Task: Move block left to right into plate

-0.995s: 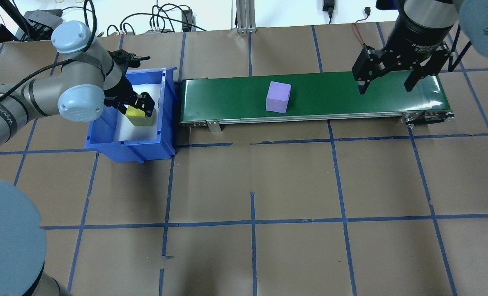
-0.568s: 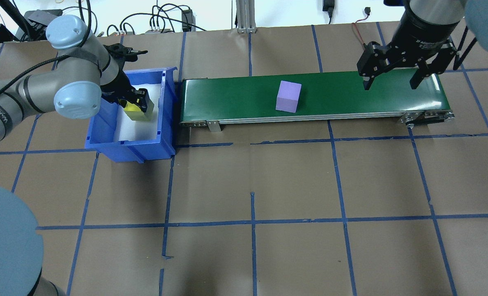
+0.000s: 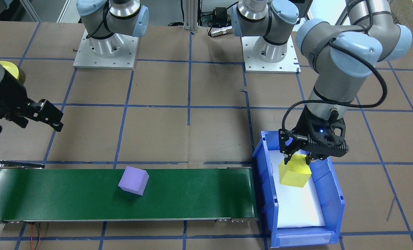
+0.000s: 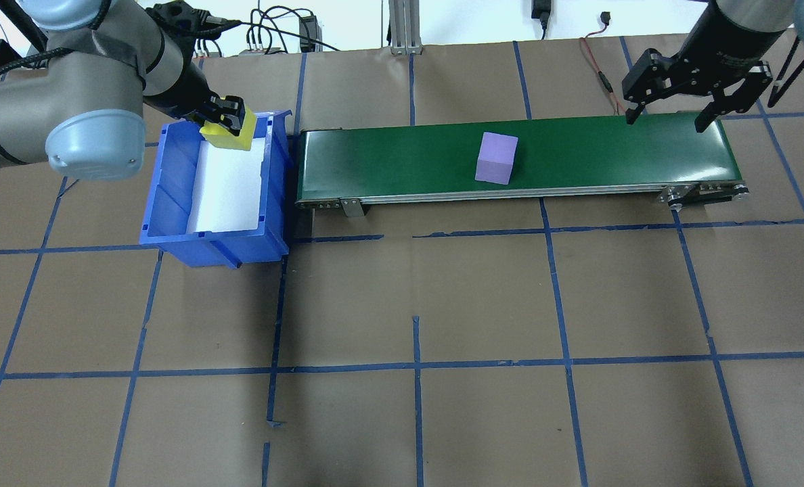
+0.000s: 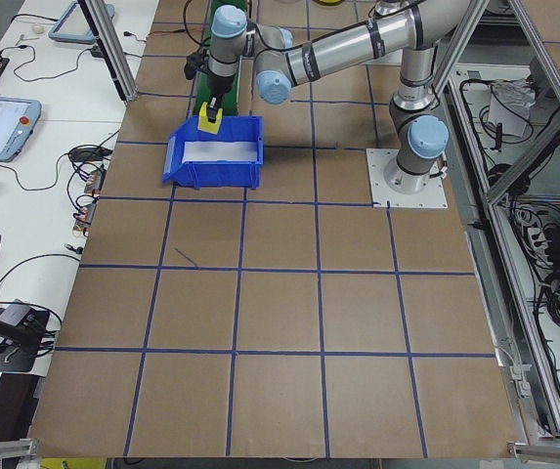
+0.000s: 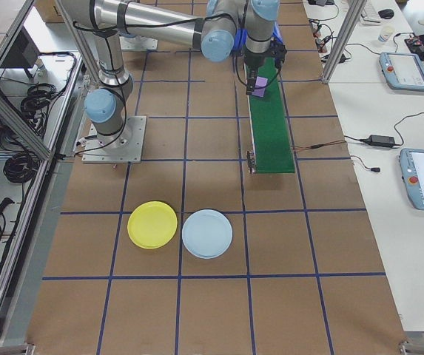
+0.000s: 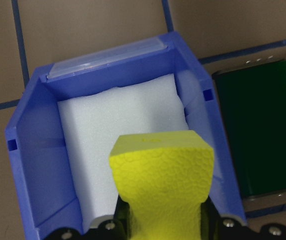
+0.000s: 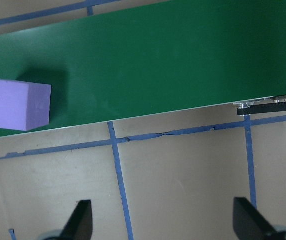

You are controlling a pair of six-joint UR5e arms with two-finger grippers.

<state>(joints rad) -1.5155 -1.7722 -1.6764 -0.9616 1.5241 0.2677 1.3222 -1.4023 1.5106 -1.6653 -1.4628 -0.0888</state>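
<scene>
Since earlier frames: yellow block (image 4: 227, 134) lifted from foam floor of blue bin (image 4: 172, 203) to above bin's rim; purple block (image 4: 496, 157) carried rightward along green conveyor (image 4: 388, 159); right pincer (image 4: 670, 88) drawn back from over belt's right end toward its far edge.

Left pincer (image 3: 298, 160): clenched on yellow block, held clear of white foam, over bin's middle.
Right pincer: released, jaws spread, nothing between them; hovered beside belt's right end.
Purple block: loose on belt, just short of mid-length, well short of right pincer.
Yellow plate (image 6: 152, 224): on bench near robot's right, beside pale blue plate (image 6: 207, 234), well apart from belt end; no block in either.

Progress, judged: early. One block in transit, one just lifted, none delivered. Remaining: yellow block onto belt; both picked at right end and placed in yellow plate.
</scene>
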